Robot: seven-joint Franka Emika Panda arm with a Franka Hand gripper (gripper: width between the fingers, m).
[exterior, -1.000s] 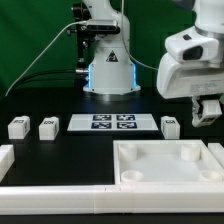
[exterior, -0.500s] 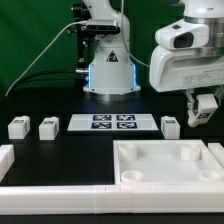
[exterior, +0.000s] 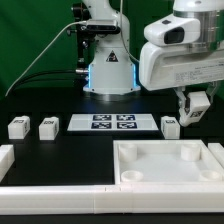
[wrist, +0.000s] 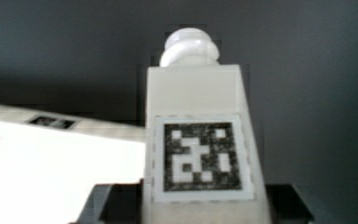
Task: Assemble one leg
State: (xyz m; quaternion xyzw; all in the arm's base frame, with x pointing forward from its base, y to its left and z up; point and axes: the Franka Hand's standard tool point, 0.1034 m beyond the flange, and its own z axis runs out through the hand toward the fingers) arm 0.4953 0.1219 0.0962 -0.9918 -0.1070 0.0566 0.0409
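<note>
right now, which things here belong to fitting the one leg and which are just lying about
In the job:
- the leg, held in the gripper
- the tray with corner holes

Lying about:
- far-left leg
- second leg beside it
- third leg, at the exterior view's right of the marker board

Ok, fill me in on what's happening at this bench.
The arm's gripper is shut on one leg and holds it in the air, off the table, on the exterior view's right. Three other legs stand on the table: two to the exterior view's left of the marker board and one to its right. The white tray lies in front. The held leg is not yet at it.
</note>
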